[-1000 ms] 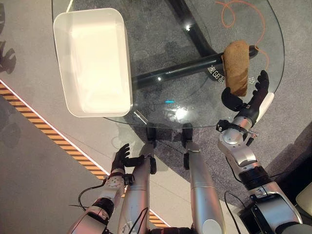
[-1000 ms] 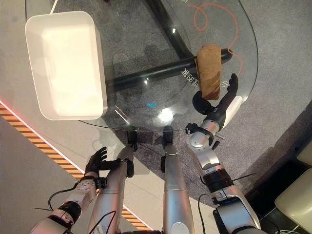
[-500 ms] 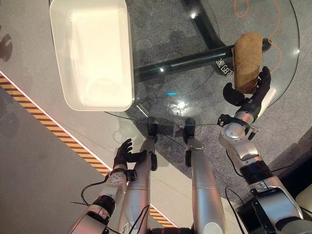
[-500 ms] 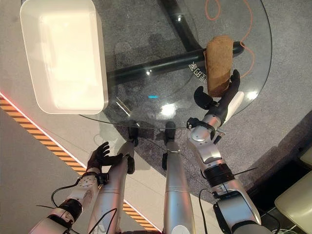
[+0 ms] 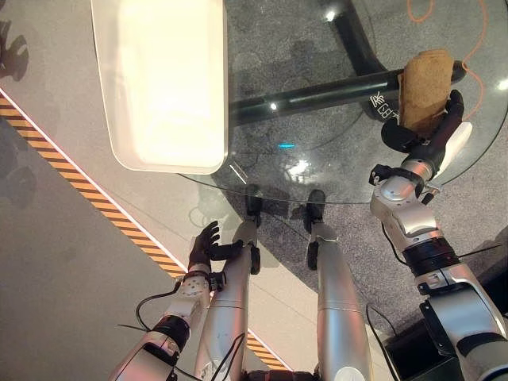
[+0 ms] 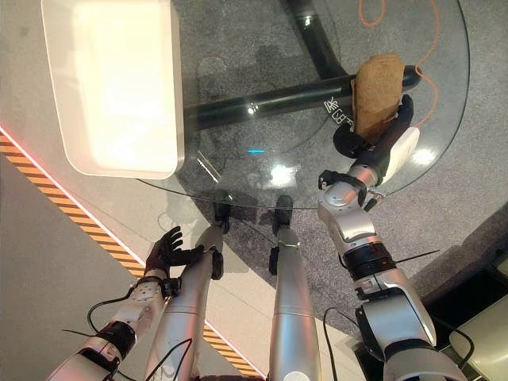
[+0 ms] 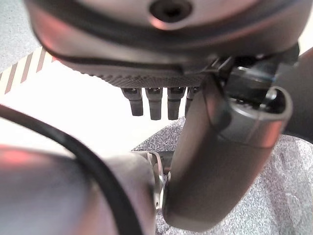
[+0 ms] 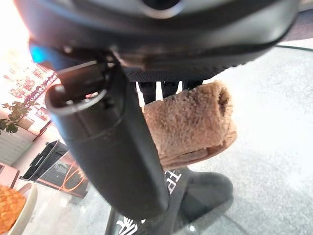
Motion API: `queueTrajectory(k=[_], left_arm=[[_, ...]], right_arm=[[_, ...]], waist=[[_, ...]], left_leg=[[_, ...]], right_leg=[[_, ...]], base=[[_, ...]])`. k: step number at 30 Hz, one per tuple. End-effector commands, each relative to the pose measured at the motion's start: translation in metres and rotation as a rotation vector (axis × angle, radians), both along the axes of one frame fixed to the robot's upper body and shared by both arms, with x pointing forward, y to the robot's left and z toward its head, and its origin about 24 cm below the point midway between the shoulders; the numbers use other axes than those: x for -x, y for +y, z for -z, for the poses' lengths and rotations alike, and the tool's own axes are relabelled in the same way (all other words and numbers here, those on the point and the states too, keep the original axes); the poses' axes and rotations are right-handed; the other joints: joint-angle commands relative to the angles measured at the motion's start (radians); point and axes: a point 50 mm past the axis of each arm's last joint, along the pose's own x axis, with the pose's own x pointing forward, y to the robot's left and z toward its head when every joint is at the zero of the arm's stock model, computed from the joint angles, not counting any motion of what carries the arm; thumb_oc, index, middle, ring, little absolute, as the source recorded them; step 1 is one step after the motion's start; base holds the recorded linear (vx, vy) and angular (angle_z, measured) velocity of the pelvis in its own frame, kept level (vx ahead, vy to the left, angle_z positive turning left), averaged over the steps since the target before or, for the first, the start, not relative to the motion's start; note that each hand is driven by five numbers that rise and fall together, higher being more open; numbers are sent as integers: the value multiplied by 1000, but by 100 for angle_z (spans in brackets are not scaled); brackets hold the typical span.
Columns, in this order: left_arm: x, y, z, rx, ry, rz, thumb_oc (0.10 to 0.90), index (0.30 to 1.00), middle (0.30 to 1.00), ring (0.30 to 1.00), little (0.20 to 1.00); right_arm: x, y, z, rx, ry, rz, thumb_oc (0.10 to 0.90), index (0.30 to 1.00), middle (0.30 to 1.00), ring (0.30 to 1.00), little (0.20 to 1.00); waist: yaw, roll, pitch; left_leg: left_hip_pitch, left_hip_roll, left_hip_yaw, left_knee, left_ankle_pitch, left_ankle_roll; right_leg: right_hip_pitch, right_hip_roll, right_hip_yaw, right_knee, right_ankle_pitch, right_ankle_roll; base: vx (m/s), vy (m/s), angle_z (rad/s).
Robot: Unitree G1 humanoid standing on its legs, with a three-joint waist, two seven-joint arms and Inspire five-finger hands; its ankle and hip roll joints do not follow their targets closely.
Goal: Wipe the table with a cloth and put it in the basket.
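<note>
Cloth [image 5: 424, 90] sits on glass surface [image 5: 317, 171], right hand [image 5: 432, 143] fingers still open round it, grasp unconfirmed. Wiping and basket [image 5: 163, 83] drop remain; left hand [image 5: 205, 246] relaxed, fingers apart.

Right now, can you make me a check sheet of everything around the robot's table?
Surface: round glass table, dark frame showing through it.
Job's things: brown cloth folded on the table's right side; white basket on the left, nothing seen inside.
Clutter: nothing seen.
Hands: right hand open at the cloth's near end, thumb and fingers on either side; left hand low beside the table, relaxed, holding nothing.
Cables: orange cord on the carpet under the glass.
Surroundings: grey carpet, pale floor with striped tape.
</note>
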Motion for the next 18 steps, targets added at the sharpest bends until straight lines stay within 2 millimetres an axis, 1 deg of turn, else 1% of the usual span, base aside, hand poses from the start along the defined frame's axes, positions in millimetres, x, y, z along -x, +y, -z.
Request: queueTrajectory(k=[1,7,13,15,18], left_arm=[[56,1,49,-15,234,-22,800,900,900,900,900],[55,-2,48,-10,227,-12,800,900,900,900,900],[52,-6,45,-3,211,-1,800,900,900,900,900],[52,-6,44,-3,207,2,800,900,900,900,900],[53,-8,44,-1,205,4,800,900,900,900,900]], right_arm=[[11,-27,-17,10,-56,90,800,900,900,900,900],[4,-29,-15,-17,-12,76,800,900,900,900,900],[0,-34,-5,-75,45,111,800,900,900,900,900],[-1,-41,0,-117,63,139,800,900,900,900,900],[-2,-47,4,-138,78,127,800,900,900,900,900]], waist=[[-2,24,-20],[4,30,-20],[11,40,-20],[14,46,-20],[16,52,-20]], left_leg=[[-42,-50,-10,132,-110,34],[-63,-51,-11,138,-111,33],[-85,-53,-10,144,-110,31],[-92,-52,-9,145,-111,32],[-99,-54,-10,146,-111,32]], right_leg=[[-12,43,-37,-113,120,-5],[-32,42,-41,-106,118,-6],[-53,41,-43,-99,119,-7],[-61,39,-46,-96,119,-6],[-69,38,-47,-96,121,-7]], base=[[0,0,0],[0,0,0],[1,2,1],[2,4,7],[-1,4,10]])
